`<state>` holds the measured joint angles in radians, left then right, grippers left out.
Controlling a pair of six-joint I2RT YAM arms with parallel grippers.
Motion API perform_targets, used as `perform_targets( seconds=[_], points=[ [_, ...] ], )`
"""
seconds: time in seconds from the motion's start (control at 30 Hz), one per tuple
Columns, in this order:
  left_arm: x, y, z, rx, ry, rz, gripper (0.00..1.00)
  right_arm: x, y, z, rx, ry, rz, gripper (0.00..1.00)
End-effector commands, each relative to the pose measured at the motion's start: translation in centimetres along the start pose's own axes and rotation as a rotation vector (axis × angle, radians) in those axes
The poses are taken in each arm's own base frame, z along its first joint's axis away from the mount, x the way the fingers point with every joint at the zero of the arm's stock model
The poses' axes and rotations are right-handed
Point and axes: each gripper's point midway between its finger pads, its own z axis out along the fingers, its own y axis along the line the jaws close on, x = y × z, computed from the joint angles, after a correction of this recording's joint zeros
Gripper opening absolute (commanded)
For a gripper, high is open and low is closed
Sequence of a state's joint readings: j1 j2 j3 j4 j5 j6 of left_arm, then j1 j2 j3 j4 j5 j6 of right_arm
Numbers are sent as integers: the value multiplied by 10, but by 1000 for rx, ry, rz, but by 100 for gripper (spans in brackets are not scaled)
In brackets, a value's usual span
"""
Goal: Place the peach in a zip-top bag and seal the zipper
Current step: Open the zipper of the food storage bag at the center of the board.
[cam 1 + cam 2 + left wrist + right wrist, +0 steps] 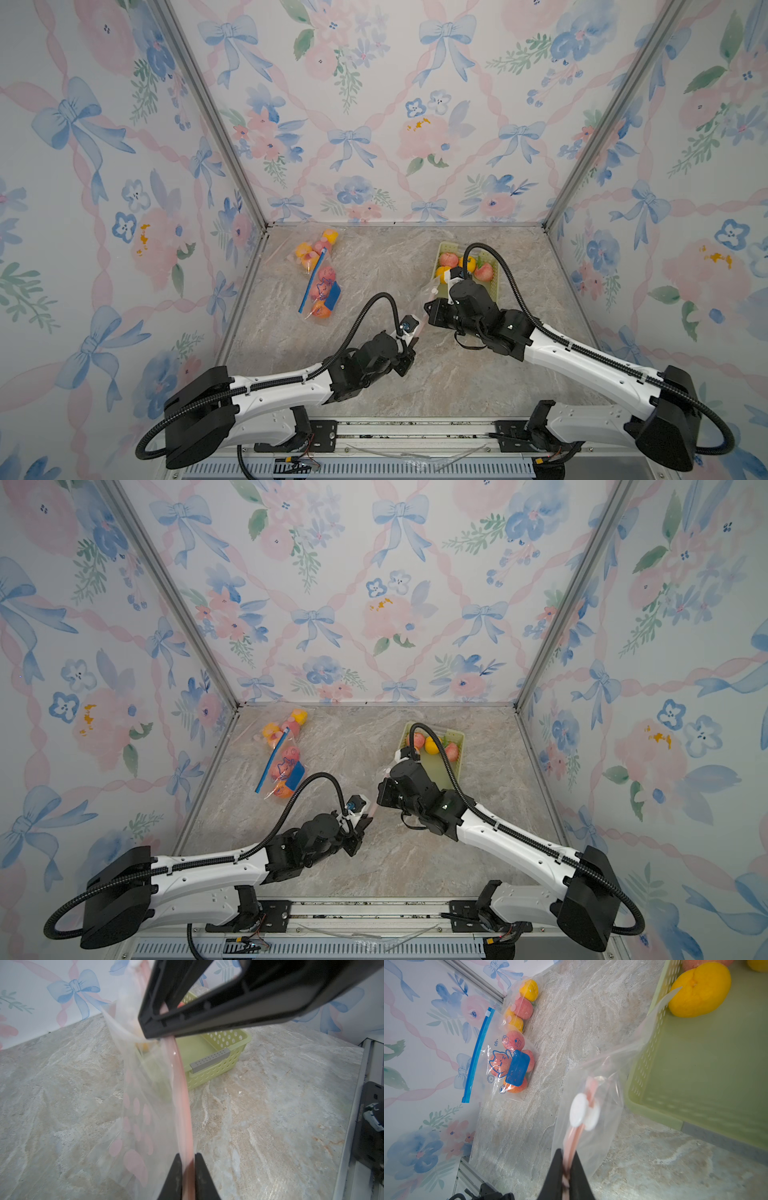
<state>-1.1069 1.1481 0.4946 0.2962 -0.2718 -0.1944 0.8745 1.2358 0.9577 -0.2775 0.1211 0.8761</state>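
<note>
Now, left gripper (188, 1157) and right gripper (569, 1154) both clamp the pink zipper strip (182, 1084) of the clear plastic zip-top bag (143, 1118), best held taut between them.

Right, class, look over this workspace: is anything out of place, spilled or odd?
Nothing is spilled or damaged. One oddity: the pink-zip bag, pinched at its zipper strip by the left pincer and right pincer, looks flat and empty, while peaches sit in the green basket. Crumpled clear plastic also lies on the front rail.
</note>
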Motion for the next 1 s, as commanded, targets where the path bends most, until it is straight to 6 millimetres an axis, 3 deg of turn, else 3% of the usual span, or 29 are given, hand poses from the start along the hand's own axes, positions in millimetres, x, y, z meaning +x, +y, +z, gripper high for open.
perform_targets(
  seconds=[0.0, 0.07, 0.17, 0.4, 0.7, 0.97],
  points=[
    [-24, -9, -7, 47, -69, -15, 13, -1, 2, -4, 9, -2, -4, 10],
    [-27, -11, -8, 65, -74, -22, 12, -1, 0, -3, 16, 0, -8, 10],
    [-28, -11, -8, 91, -74, -60, 1, 0, -2, -3, 22, 5, -10, 10],
    [-32, -2, -12, 182, -90, -199, 0, 2, -2, -2, 2, 21, -16, 14],
    [-42, 22, -21, 255, -108, -464, 0, 5, 22, -8, -184, 41, -84, 37],
    [-54, 50, -31, 280, -165, -716, 0, 27, 31, -18, -389, 19, -74, 33]
  ],
)
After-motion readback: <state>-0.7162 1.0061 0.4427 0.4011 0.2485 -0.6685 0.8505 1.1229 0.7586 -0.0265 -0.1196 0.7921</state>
